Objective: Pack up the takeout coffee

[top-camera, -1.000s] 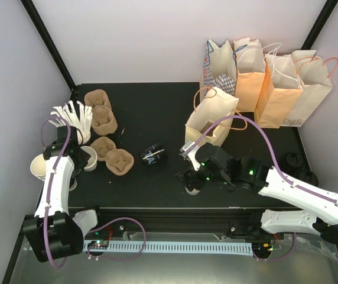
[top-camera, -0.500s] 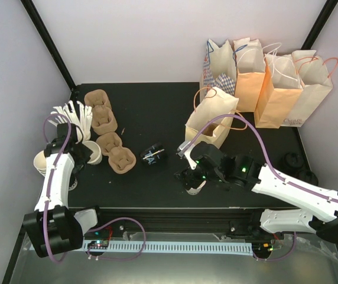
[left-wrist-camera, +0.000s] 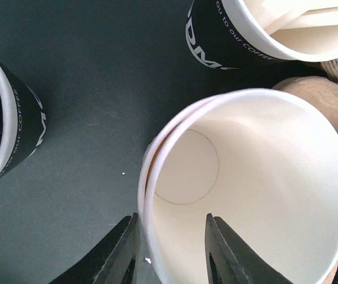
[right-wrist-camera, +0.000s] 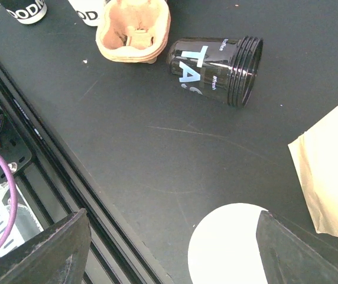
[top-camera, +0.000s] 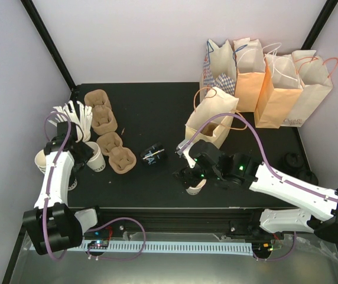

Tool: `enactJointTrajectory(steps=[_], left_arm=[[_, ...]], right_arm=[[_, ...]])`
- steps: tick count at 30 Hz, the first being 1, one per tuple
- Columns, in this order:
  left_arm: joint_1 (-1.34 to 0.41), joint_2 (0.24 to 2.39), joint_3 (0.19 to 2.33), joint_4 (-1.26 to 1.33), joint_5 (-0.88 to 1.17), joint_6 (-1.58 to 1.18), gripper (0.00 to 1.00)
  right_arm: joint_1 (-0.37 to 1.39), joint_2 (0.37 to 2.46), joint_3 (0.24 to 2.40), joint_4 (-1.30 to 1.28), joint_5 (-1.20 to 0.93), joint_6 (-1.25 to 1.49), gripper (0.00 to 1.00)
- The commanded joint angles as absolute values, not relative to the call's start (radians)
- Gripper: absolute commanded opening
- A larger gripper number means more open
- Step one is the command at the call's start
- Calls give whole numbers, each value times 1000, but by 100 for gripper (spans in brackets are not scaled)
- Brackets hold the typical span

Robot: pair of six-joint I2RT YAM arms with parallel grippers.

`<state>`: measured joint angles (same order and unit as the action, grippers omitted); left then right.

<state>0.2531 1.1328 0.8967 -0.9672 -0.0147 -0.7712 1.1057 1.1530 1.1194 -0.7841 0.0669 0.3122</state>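
Left gripper (left-wrist-camera: pixel 172 236) is parted astride the paper cup (left-wrist-camera: pixel 263 177) rim, which should be pinched lightly, uncrushed. Right gripper (right-wrist-camera: pixel 170 236) is spread open.

The paper cup (left-wrist-camera: pixel 263 177) is matt and smooth, the black plastic cup (right-wrist-camera: pixel 213 59) glossy.

The left arm (top-camera: pixel 54 177) is extended forward from its base at the near left, along the left side, with the wrist turned inward to the right. The left gripper (left-wrist-camera: pixel 172 220) is pointed downward, and its fingers (left-wrist-camera: pixel 117 257) are seen parted by a moderate gap. The right arm (top-camera: pixel 287 188) is held low from its base at the near right and is stretched leftward toward the middle. The right gripper (right-wrist-camera: pixel 169 248) is aimed downward, with its fingers (right-wrist-camera: pixel 45 248) spread wide apart.
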Motion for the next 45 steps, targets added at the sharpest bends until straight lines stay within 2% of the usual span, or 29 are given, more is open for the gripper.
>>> enactJointTrajectory(steps=[1,4,6,12,14,16,18,26,29,33,39,45], left_arm=[[255,1167,868,-1109,62,-810,34],[253,1160,884,-1117,51,-809,35],[251,1156,900,-1130,50,-809,41],[237,1126,914,-1159,91,-836,42],[228,1112,924,-1169,109,-852,47],[215,1097,948,-1185,110,-863,61],[203,1086,980,-1213,96,-873,67],[188,1057,1073,-1288,98,-891,68],[169,1050,1115,-1297,118,-892,78],[123,1053,1201,-1273,155,-848,83],[-16,1111,1374,-1334,81,-812,86],[-227,1168,1527,-1417,-11,-813,86]], right_arm=[[1094,1153,1146,-760,59,293,79],[1091,1152,1146,-756,57,292,79],[1088,1156,1147,-755,55,289,79],[1086,1164,1151,-752,52,285,79],[1085,1164,1152,-753,52,282,79],[1084,1163,1152,-753,51,283,79],[1084,1164,1151,-755,49,281,79],[1083,1159,1147,-756,49,281,80],[1083,1159,1149,-761,54,282,80],[1079,1160,1162,-772,63,286,80],[1062,1145,1192,-801,63,299,80],[1063,1097,1234,-871,74,332,80]])
